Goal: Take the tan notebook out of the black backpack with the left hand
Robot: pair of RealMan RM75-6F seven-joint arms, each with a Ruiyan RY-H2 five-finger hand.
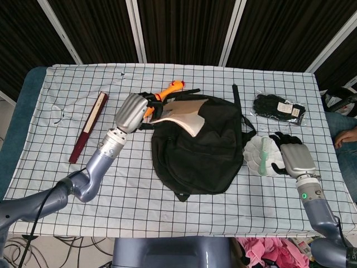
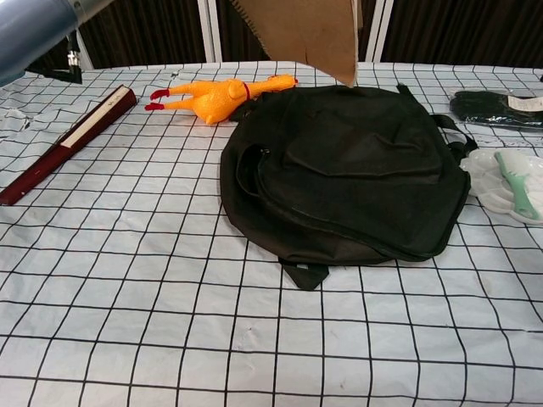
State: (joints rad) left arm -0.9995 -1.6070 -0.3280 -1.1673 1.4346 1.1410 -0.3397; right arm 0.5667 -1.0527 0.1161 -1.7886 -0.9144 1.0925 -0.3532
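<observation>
1. The left hand [image 1: 134, 111] grips the tan notebook [image 1: 181, 114] at its left end, with the fingers closed around it.
2. The tan notebook is lifted in the air above the upper part of the black backpack [image 1: 201, 148]; it is outside the bag and hangs open, tilted down to the right.
3. In the chest view only the lower part of the notebook [image 2: 305, 34] shows at the top edge, above the backpack [image 2: 339, 170], and the left arm [image 2: 38, 30] is a blurred grey shape in the upper left corner.
4. The black backpack lies flat on the counter [image 1: 111, 190], which has a white cloth with a black grid.
5. The right hand [image 1: 294, 158] is to the right of the backpack, near the counter edge. It holds nothing, and its dark fingers are stretched out and apart.
6. Just left of the right hand there is a white palette dish [image 1: 262, 156] with a green brush [image 1: 264, 151] on it.
7. An orange rubber chicken [image 2: 216, 93] lies behind the backpack, touching its upper left edge.
8. A dark red folded fan [image 1: 88, 127] lies at the left side, well apart from the bag.
9. A packet of black gloves [image 1: 279, 109] lies at the far right.
</observation>
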